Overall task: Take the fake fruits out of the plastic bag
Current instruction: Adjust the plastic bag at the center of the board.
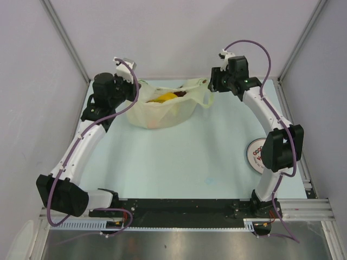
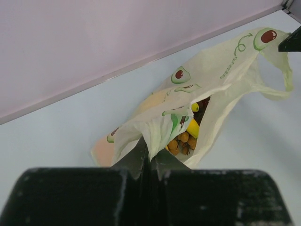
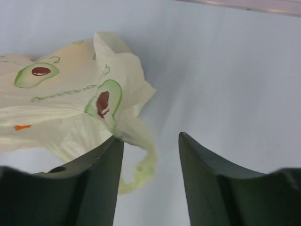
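The plastic bag (image 1: 162, 108) lies at the back of the table, its mouth open upward. It is pale yellow with avocado prints. Inside it I see a yellow fruit (image 1: 165, 97) and a dark one (image 1: 182, 93). My left gripper (image 1: 135, 91) is shut on the bag's left rim (image 2: 155, 132). The left wrist view looks into the bag (image 2: 211, 75): a yellow banana (image 2: 193, 128), a brown cluster (image 2: 181, 141) and dark grapes (image 2: 203, 103). My right gripper (image 1: 211, 85) is open at the bag's right end. In the right wrist view (image 3: 150, 146) a handle loop (image 3: 141, 172) hangs between the jaws, against the left finger (image 3: 101, 179).
A round white plate (image 1: 256, 153) with red-green marks lies at the right, partly behind my right arm. Grey walls close the back and both sides. A black rail (image 1: 179, 208) runs along the near edge.
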`<move>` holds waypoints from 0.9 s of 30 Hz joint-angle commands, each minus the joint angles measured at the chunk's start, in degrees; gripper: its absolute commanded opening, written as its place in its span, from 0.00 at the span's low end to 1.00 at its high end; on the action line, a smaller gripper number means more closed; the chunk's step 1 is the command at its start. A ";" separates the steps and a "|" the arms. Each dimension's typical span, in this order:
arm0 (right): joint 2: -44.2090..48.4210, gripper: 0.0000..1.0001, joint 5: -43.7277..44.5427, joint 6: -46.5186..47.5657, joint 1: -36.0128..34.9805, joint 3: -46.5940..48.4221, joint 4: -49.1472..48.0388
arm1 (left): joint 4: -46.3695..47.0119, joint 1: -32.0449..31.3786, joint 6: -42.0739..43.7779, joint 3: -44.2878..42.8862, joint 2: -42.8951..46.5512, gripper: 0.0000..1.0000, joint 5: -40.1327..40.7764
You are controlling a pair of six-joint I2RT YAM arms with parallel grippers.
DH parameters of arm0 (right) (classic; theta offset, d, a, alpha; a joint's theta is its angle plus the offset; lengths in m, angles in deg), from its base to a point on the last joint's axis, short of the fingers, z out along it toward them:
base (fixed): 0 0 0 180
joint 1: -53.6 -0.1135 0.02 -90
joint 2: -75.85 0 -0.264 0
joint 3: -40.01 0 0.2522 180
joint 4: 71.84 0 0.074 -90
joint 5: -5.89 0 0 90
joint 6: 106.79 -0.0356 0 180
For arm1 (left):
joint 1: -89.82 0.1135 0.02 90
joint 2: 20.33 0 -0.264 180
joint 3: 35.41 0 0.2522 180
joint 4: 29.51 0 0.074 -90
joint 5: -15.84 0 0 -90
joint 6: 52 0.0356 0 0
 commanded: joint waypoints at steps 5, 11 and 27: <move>2.24 0.62 -4.23 -4.99 1.44 -5.35 -0.46 | 2.28 -0.15 -0.64 -3.47 -0.90 0.00 -0.56; 0.14 0.47 -8.18 -7.80 1.53 -5.62 -3.18 | 3.33 -0.24 -1.26 -3.47 -1.87 0.00 -0.56; -30.71 0.00 3.84 -1.41 1.80 49.30 -24.52 | 0.43 6.88 -6.11 -58.82 -40.44 0.00 -2.13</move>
